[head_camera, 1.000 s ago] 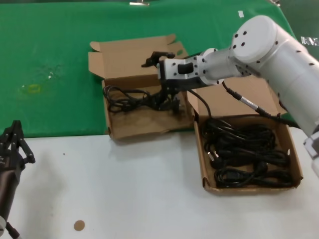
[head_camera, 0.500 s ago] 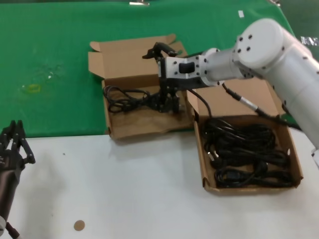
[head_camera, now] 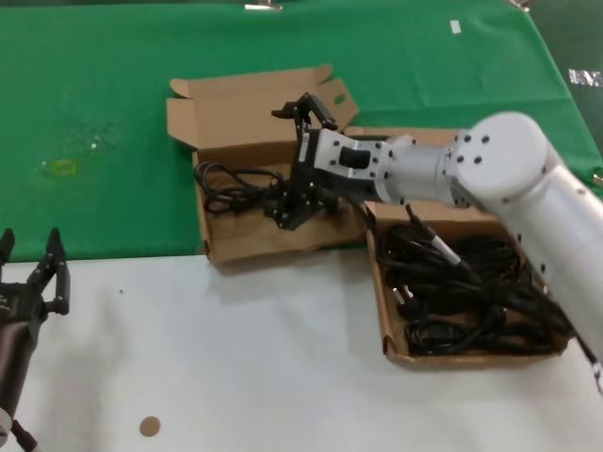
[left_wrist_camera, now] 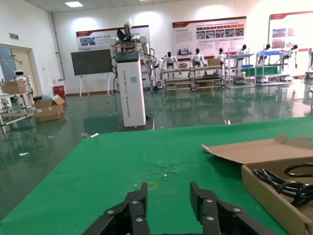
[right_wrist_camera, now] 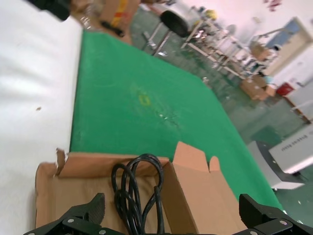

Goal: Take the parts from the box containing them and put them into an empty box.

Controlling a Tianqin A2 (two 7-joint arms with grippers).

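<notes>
The empty box [head_camera: 268, 240], a squarish cardboard tray on the green cloth, now has one coiled black cord [head_camera: 234, 185] lying in it. My right gripper [head_camera: 290, 205] hangs tilted over that tray's right side, open, its fingers spread on either side of the cord [right_wrist_camera: 137, 191] without holding it. To the right, the longer box containing them [head_camera: 558, 311] holds several more black cord bundles [head_camera: 466, 292]. My left gripper [head_camera: 33, 273] waits at the near left over the white table, open and holding nothing.
The squarish box's lid [head_camera: 250, 104] stands open behind the tray. A green cloth [head_camera: 104, 113] covers the far half of the table; white tabletop [head_camera: 245, 367] lies in front. A small brown disc [head_camera: 150, 427] rests near the front edge.
My right wrist has tilted and risen slightly beside the cord, which stays lying in the squarish box. The left gripper has opened slightly in place.
</notes>
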